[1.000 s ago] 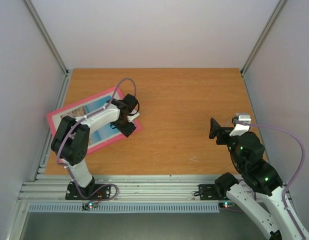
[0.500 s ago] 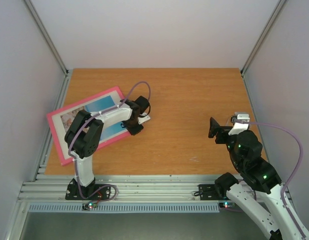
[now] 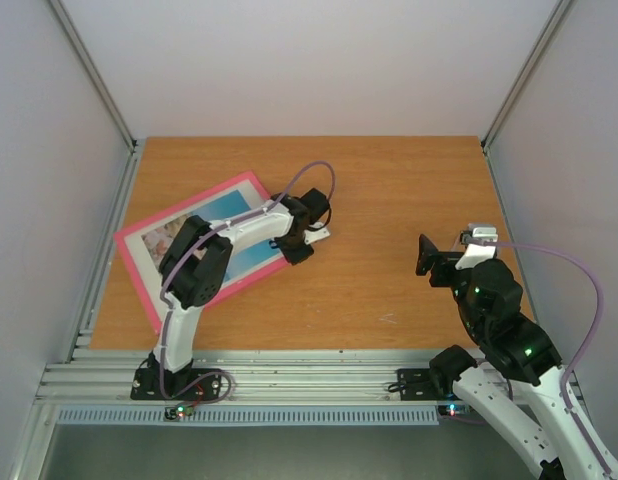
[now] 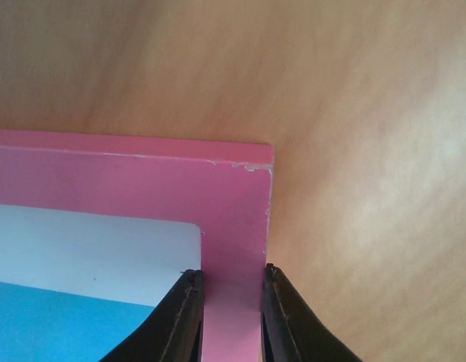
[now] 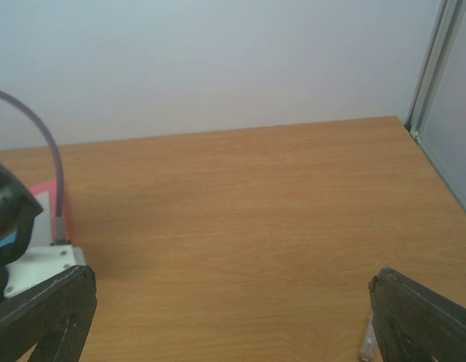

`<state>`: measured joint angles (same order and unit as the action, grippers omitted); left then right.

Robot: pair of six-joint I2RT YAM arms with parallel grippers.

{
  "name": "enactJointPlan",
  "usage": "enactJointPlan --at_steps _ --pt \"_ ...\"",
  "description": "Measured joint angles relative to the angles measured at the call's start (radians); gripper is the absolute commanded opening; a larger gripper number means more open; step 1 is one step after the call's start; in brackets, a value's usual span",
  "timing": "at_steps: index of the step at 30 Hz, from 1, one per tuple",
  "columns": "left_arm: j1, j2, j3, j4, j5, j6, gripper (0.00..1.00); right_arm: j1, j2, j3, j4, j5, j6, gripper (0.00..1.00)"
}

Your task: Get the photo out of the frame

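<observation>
While the left pincer (image 4: 231,302) clamps the frame (image 4: 127,181) by its pink rail, the photo (image 4: 59,320) lies just beside the jaws, inside it. So thin a hold could slip, skidding everything across the counter (image 4: 369,136) beyond. Far off, the right pincer (image 5: 233,313) gapes empty.

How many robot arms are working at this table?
2. The left arm reaches out to the pink frame; the right arm sits folded at the near right. None seems hidden.
</observation>
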<state>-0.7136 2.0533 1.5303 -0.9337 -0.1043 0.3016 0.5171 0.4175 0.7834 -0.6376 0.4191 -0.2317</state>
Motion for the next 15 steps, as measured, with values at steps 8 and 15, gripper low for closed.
enactJointPlan --at_steps 8,15 --pt "-0.029 0.241 0.394 -0.03 0.028 -0.024 0.21 0.0 0.019 0.002 -0.004 0.005 0.0 0.99" --pt "-0.053 0.31 0.56 -0.023 0.071 -0.089 0.35 0.0 0.024 0.002 -0.005 0.012 0.0 0.98"
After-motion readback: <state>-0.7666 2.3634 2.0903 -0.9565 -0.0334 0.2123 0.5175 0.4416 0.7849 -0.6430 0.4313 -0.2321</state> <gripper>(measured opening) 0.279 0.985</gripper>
